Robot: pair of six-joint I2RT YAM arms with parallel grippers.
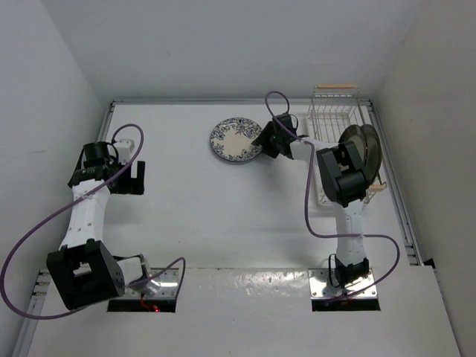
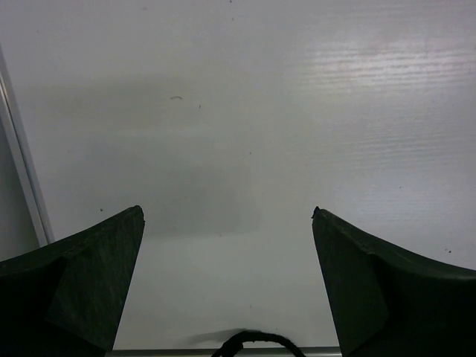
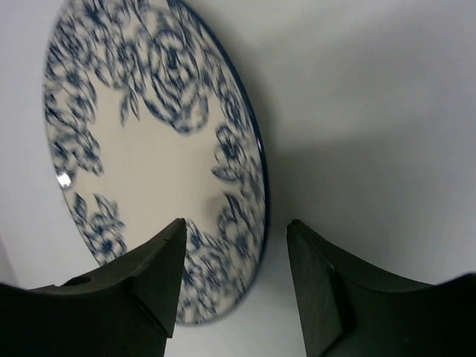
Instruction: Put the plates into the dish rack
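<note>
Right end effector (image 3: pixel 236 222) astride floral plate (image 3: pixel 149 141) rim

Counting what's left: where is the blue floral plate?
Top view: the blue floral plate lies on the table left of the dish rack, at the right hand.

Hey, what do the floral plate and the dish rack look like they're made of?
Floral plate: probably glazed ceramic; glossy, with a bright glint near its rim and a blue printed pattern. Dish rack: thin wire, apparently white-coated metal; its handle looks like pale bare wood.
</note>
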